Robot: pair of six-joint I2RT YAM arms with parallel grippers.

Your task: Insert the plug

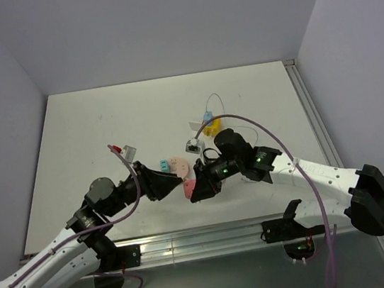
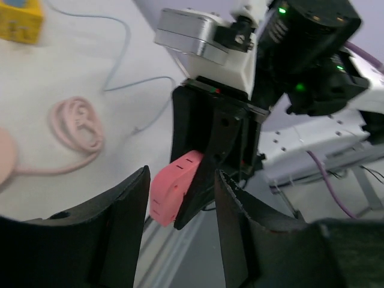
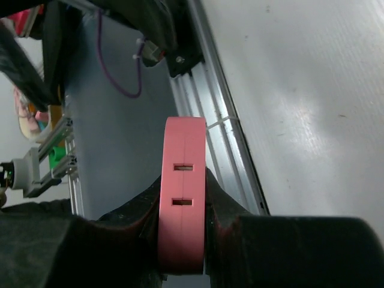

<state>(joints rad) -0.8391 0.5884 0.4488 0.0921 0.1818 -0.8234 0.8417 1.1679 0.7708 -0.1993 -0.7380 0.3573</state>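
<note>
Left gripper [image 2: 181, 192]: jaws apart, nothing gripped between them. Just beyond, pink slotted piece [image 3: 182, 150] clamped edgewise in right gripper [image 3: 182, 201], held over near edge of table [image 1: 103, 121], two slots exposed. Farther back, pale pink cable coil [image 2: 78, 126] laid on table. Yellow box [image 2: 21, 21] seen farthest.

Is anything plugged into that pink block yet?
No, empty. Both slots in the pink socket block are open, with nothing inserted.

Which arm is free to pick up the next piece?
Left. The left fingers are open and empty; the right fingers are shut on the socket.
</note>
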